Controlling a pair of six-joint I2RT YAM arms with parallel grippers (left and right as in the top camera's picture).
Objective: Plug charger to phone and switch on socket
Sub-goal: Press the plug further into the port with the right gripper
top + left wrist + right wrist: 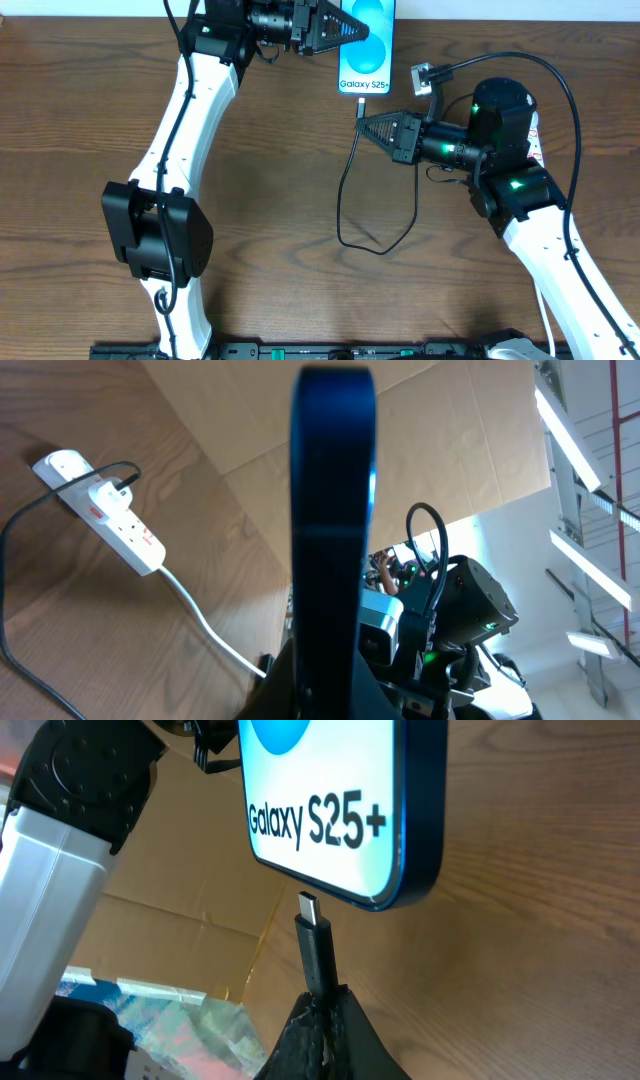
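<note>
My left gripper is shut on the phone and holds it at the table's far edge, with the "Galaxy S25+" end toward my right arm. In the left wrist view the phone shows edge-on above the fingers. My right gripper is shut on the charger's black plug tip. In the right wrist view the tip sits just below the phone's bottom edge, a small gap apart, held by the fingers. The socket, white with red switches, lies on the table with a white plug in it.
The black cable hangs from the plug and loops over the wooden table between the arms. The socket's white cord runs toward my right arm's base. In the overhead view only a sliver of the socket shows beside my right arm.
</note>
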